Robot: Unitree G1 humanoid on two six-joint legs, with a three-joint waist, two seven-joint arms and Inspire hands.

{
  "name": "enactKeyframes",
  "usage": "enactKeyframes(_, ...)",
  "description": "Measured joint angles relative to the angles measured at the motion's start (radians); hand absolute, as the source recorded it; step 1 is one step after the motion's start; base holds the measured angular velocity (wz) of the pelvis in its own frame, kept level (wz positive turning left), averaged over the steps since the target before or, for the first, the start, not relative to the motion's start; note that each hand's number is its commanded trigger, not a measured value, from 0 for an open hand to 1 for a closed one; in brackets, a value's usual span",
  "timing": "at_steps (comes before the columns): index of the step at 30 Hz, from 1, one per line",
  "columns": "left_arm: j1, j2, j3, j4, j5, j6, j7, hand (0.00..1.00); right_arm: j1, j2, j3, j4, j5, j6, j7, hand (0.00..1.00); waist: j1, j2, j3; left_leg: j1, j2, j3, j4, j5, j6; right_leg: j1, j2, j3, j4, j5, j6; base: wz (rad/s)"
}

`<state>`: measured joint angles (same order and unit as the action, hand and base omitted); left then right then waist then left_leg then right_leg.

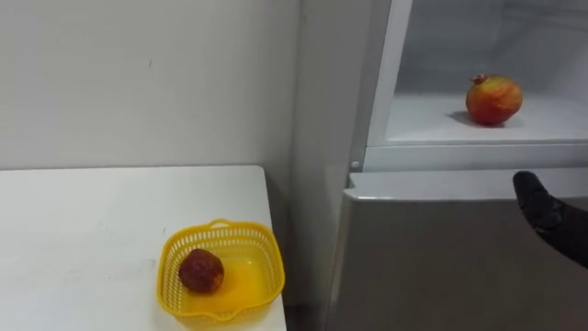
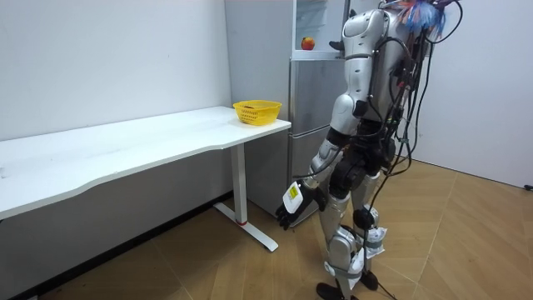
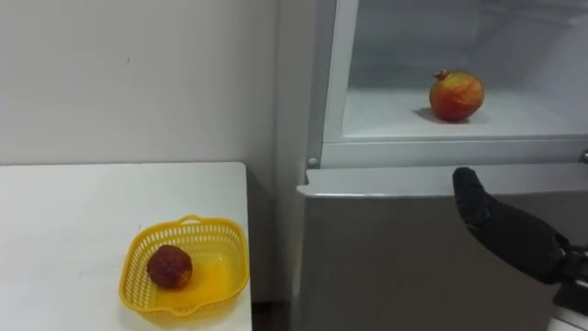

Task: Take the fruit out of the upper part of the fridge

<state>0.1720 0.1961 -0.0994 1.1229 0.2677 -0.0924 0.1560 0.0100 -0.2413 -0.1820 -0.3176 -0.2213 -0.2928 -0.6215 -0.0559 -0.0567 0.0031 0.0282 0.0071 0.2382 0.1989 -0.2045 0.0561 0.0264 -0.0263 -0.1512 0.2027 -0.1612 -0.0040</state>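
Observation:
A red-and-yellow round fruit [image 1: 493,99] [image 2: 308,42] rests on the white shelf [image 1: 432,124] of the open upper fridge compartment. My right hand [image 3: 501,230] [image 1: 551,219] is raised in front of the fridge, below and a little to the right of the fruit, with its dark fingers stretched toward the shelf edge and nothing in it. It is apart from the fruit. My left hand [image 2: 290,208] hangs low beside my thigh, fingers relaxed and empty. I stand facing the fridge.
A yellow basket [image 1: 261,246] [image 2: 257,110] holding a dark red fruit [image 1: 200,270] sits at the near right corner of the white table [image 1: 83,230], just left of the fridge. The closed grey lower fridge door [image 1: 441,257] is right before me.

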Motion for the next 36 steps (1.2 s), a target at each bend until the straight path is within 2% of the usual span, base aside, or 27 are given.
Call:
enactKeyframes(7,0.001,0.007,0.000,-0.003,0.003,0.000,-0.022,0.00,-0.003,-0.013,-0.008,0.001,0.025,0.000,0.000,0.00,-0.005,0.000,-0.0004,0.002,-0.002,-0.010,0.000,0.000,0.000,0.010,-0.001,-0.007,-0.004,0.000,0.000,0.04)
enactKeyframes(11,0.002,0.014,0.002,-0.003,0.010,0.000,-0.040,0.00,-0.016,-0.071,-0.009,0.038,0.031,0.002,-0.001,0.00,0.003,-0.003,0.0004,0.001,-0.005,-0.022,0.001,0.001,0.000,0.013,-0.003,-0.016,-0.003,-0.002,0.002,0.06)
enactKeyframes(14,0.000,0.014,0.008,-0.004,0.016,0.002,-0.043,0.00,-0.056,-0.080,-0.009,0.074,0.028,0.007,-0.002,0.00,0.006,-0.006,0.0004,0.001,-0.005,-0.022,0.004,0.001,0.000,0.012,-0.002,-0.017,-0.009,-0.002,0.002,0.00)
enactKeyframes(17,-0.005,0.014,0.027,-0.004,0.043,0.010,-0.058,0.00,-0.109,-0.086,-0.016,0.079,0.029,0.033,-0.003,0.00,0.009,-0.011,-0.0011,0.001,-0.005,-0.023,0.004,0.001,0.000,0.011,-0.002,-0.023,-0.012,-0.002,0.002,0.01)
enactKeyframes(19,-0.005,0.015,0.036,-0.004,0.044,0.013,-0.059,0.00,-0.161,-0.114,-0.017,0.100,0.030,0.033,-0.019,0.00,0.006,-0.016,0.0011,0.001,-0.006,-0.032,0.006,0.001,0.000,0.018,-0.003,-0.037,-0.013,-0.002,0.002,0.13)
enactKeyframes(22,-0.004,0.027,0.044,-0.010,0.040,0.013,-0.059,0.00,-0.241,-0.199,-0.039,0.165,0.039,0.035,-0.034,0.00,0.005,-0.038,0.0036,0.001,-0.005,-0.042,0.006,0.001,-0.001,0.023,-0.004,-0.049,-0.016,-0.002,0.002,0.13)
enactKeyframes(24,0.004,0.039,0.047,-0.014,0.041,0.018,-0.058,0.00,-0.286,-0.273,-0.042,0.215,0.080,0.034,-0.041,0.00,0.006,-0.052,0.0000,0.000,-0.004,-0.050,0.003,0.001,-0.001,0.024,-0.005,-0.060,-0.015,-0.002,0.002,0.12)
enactKeyframes(26,0.007,0.041,0.047,-0.014,0.045,0.023,-0.058,0.00,-0.313,-0.302,-0.042,0.260,0.128,0.039,-0.035,0.00,0.006,-0.058,-0.0030,0.000,-0.004,-0.055,0.003,0.001,-0.001,0.026,-0.007,-0.073,-0.015,-0.002,0.002,0.10)
enactKeyframes(27,0.009,0.041,0.047,-0.014,0.049,0.024,-0.058,0.00,-0.328,-0.303,-0.042,0.280,0.153,0.054,-0.028,0.00,0.006,-0.061,-0.0046,-0.001,-0.004,-0.058,0.004,0.001,-0.001,0.028,-0.007,-0.076,-0.015,-0.002,0.002,0.09)
enactKeyframes(31,0.016,0.053,0.049,-0.046,0.048,0.034,-0.066,0.00,-0.346,-0.320,-0.043,0.334,0.234,0.074,0.016,0.00,0.001,-0.068,-0.0043,-0.019,-0.006,-0.080,0.007,0.000,-0.001,0.023,-0.010,-0.101,-0.014,-0.001,0.002,0.17)
enactKeyframes(36,0.021,0.056,0.116,-0.088,0.059,0.049,-0.109,0.00,-0.405,-0.348,-0.043,0.470,0.256,0.104,0.062,0.00,0.013,-0.063,-0.0012,-0.030,-0.006,-0.089,0.018,0.000,-0.001,0.025,-0.011,-0.110,-0.015,-0.001,0.002,0.05)
